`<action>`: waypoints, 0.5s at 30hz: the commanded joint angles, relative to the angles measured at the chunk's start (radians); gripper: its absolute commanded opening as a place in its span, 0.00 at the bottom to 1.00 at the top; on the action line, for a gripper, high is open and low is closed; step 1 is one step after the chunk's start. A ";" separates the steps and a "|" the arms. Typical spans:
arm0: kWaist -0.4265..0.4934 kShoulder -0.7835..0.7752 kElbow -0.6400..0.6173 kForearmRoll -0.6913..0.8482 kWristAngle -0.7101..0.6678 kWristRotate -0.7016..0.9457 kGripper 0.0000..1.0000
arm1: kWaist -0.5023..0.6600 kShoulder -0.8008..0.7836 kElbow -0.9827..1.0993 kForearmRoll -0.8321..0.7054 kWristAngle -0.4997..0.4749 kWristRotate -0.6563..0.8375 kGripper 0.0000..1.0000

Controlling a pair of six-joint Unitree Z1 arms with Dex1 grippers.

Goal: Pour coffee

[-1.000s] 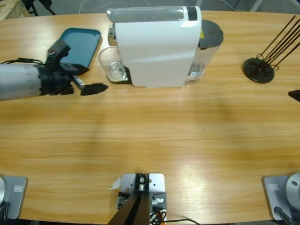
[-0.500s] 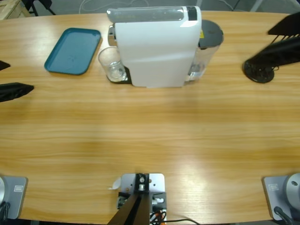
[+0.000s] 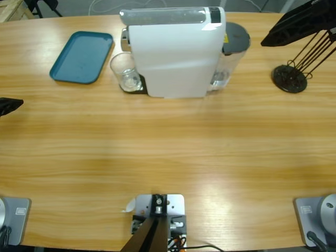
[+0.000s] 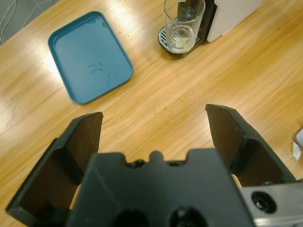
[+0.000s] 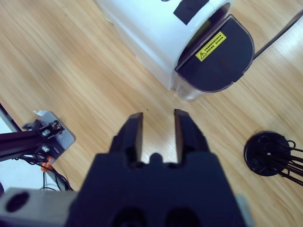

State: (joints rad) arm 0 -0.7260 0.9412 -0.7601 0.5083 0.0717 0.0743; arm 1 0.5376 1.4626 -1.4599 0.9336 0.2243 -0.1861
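— Two end effectors; what did each hold?
— Nothing. Left end effector [image 4: 154, 120] gaped wide; right end effector [image 5: 157, 127] stood slightly parted.
— And the glass [image 3: 126, 72]?
— Upright on the drip tray, left of the white coffee machine [image 3: 173, 50], on the table [image 3: 173, 152].

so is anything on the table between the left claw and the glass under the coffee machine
Nothing visible. In the left wrist view only bare wood lies between the open left claw and the glass at the coffee machine. The teal tray sits off to one side of that path.
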 commanded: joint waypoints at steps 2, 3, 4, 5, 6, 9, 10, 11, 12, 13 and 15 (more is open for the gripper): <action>0.003 0.008 0.043 -0.011 0.026 0.005 0.94 | -0.008 0.107 -0.131 0.070 -0.049 -0.018 0.00; 0.003 0.011 0.044 -0.011 0.027 0.002 0.94 | -0.008 0.125 -0.160 0.079 -0.066 -0.015 0.00; 0.003 0.014 0.046 -0.011 0.027 -0.001 0.94 | -0.008 0.147 -0.192 0.091 -0.083 -0.012 0.00; 0.003 0.018 0.049 -0.011 0.027 -0.005 0.94 | -0.008 0.170 -0.224 0.106 -0.094 -0.012 0.00; 0.003 0.022 0.051 -0.011 0.026 -0.010 0.94 | -0.008 0.195 -0.255 0.118 -0.104 -0.015 0.00; 0.003 0.031 0.051 -0.011 0.027 -0.013 0.94 | -0.008 0.274 -0.363 0.146 -0.108 -0.015 0.00; 0.003 0.035 0.051 -0.011 0.027 -0.013 0.94 | -0.008 0.304 -0.403 0.159 -0.108 -0.015 0.00; 0.003 0.037 0.051 -0.012 0.027 -0.013 0.94 | -0.008 0.333 -0.438 0.171 -0.108 -0.014 0.00; 0.003 0.041 0.051 -0.013 0.027 -0.013 0.94 | -0.008 0.358 -0.468 0.182 -0.108 -0.012 0.00; 0.003 0.042 0.051 -0.013 0.026 -0.013 0.94 | -0.008 0.384 -0.498 0.192 -0.108 -0.007 0.00; 0.003 0.043 0.051 -0.013 0.026 -0.013 0.94 | -0.004 0.416 -0.531 0.202 -0.108 0.000 0.00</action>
State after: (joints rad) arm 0 -0.7259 0.9512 -0.7461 0.5081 0.0837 0.0713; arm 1 0.5358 1.7048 -1.8707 1.0842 0.1308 -0.1931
